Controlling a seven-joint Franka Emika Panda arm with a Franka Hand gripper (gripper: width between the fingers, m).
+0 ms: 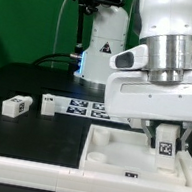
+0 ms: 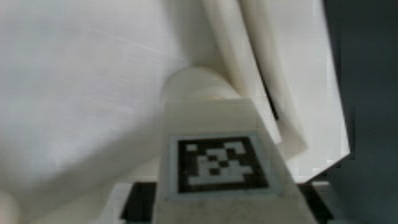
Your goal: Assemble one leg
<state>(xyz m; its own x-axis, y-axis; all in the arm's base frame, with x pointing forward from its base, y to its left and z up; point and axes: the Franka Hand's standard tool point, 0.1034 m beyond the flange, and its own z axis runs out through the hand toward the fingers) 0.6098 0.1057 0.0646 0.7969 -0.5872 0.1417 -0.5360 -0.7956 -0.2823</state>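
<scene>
My gripper (image 1: pixel 164 137) is shut on the leg (image 1: pixel 163 150), a short white post with a black-and-white tag facing the camera. It holds the leg upright at the near right corner of the large white tabletop (image 1: pixel 114 156), low over or touching it; contact is hidden. In the wrist view the leg (image 2: pixel 217 150) stands between the two dark fingers (image 2: pixel 148 203) of the gripper (image 2: pixel 231 207), tapering away toward the tabletop's (image 2: pixel 89 100) white surface and raised edge.
A second leg (image 1: pixel 17 106) lies on the black table at the exterior view's left, with another small white part (image 1: pixel 47 102) beside it. The marker board (image 1: pixel 87 108) lies behind the tabletop. A white rail (image 1: pixel 30 174) runs along the front edge.
</scene>
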